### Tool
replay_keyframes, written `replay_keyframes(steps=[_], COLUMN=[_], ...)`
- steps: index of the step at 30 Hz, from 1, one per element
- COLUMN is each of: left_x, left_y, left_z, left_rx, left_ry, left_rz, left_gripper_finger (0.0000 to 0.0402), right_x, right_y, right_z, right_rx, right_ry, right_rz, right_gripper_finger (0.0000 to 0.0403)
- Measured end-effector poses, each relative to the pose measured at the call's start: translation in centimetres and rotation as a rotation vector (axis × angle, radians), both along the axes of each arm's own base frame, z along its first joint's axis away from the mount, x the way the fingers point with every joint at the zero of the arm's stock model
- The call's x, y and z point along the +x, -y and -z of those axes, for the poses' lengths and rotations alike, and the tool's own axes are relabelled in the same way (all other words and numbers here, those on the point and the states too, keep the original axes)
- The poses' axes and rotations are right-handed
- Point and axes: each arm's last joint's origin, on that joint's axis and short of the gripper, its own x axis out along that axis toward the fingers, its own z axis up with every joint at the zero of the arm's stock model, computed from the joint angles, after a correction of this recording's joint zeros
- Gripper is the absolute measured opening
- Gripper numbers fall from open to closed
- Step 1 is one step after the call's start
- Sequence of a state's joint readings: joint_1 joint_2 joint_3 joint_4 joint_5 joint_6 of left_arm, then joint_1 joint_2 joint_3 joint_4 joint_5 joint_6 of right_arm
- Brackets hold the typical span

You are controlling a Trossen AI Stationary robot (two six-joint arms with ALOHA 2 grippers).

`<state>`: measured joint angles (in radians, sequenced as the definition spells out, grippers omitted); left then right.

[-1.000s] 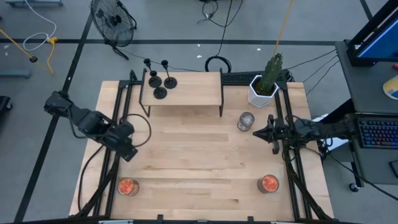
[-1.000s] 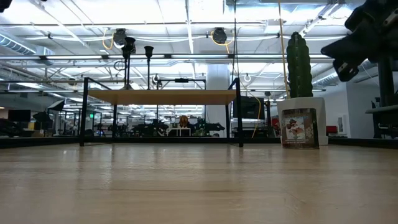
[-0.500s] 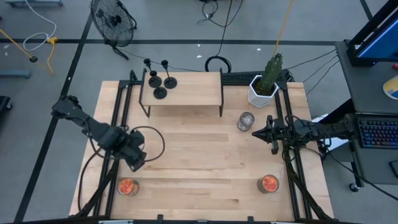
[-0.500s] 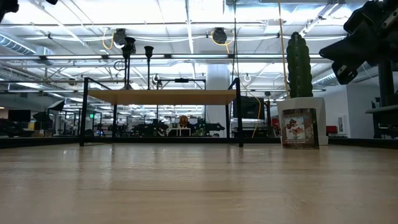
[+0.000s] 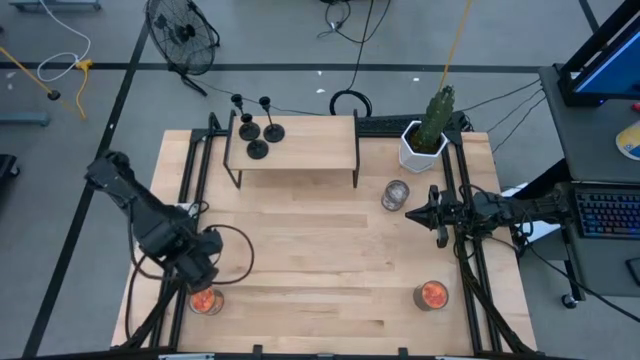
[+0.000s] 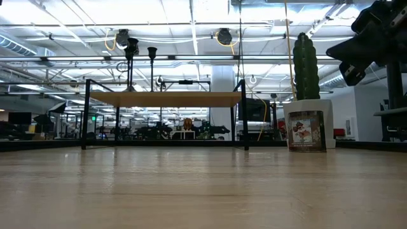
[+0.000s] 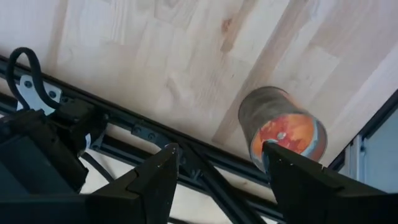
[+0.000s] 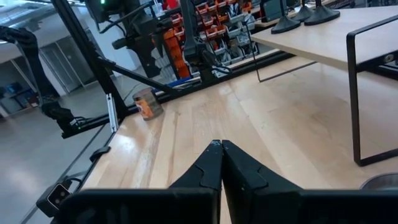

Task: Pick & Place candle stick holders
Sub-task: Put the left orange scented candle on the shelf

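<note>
- Open workshop floor of grey concrete, cables and a black floor fan (image 5: 182,32) beyond the far edge; a pale wooden table (image 5: 320,260) framed by black rails fills the high view.
- At the far left of the table stands a low wooden shelf on thin black legs (image 5: 292,142).
- The three matte-black candle stick holders (image 5: 258,130) stand upright on the shelf's left end, close together, disc bases flat on the top; in the low view their stems and knobs (image 6: 151,54) rise above the shelf line.
- Other items: a green cactus in a white pot (image 5: 427,135) at far right, a clear glass jar (image 5: 395,195) just near of it, and two tins with orange contents, one near left (image 5: 204,300), one near right (image 5: 432,294).
- Left gripper (image 7: 217,171) hangs over the near-left corner, right above that tin (image 7: 283,132); fingers part open, nothing between them. Well apart from the holders.
- Right gripper (image 8: 220,163) waits at the right side beside the jar, fingertips pressed together, holding nothing.
- Handling judgement: the holders look rigid and light, probably metal, with smooth painted stems that may slip. The weight sits in the base, so a pinch low on the stem, just above the disc, should keep one from swinging.
- Risk: tight spacing; wide fingers could tip a neighbour.
</note>
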<state>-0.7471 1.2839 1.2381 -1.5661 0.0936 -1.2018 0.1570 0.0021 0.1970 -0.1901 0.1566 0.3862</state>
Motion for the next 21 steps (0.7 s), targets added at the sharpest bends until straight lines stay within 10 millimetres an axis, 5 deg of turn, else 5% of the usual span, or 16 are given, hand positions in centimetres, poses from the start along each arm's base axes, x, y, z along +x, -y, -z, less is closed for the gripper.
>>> replay_keyframes(steps=[21], left_x=[-1.2], left_y=[5.7], left_z=[2.7], left_rx=[0.086], left_ry=[0.047], left_rz=[0.362], left_gripper_finger=[0.0237], right_x=[0.0], right_y=[0.0], right_z=[0.0], right_rx=[0.017], right_ry=[0.000], right_rz=[0.001], right_gripper_finger=[0.0000])
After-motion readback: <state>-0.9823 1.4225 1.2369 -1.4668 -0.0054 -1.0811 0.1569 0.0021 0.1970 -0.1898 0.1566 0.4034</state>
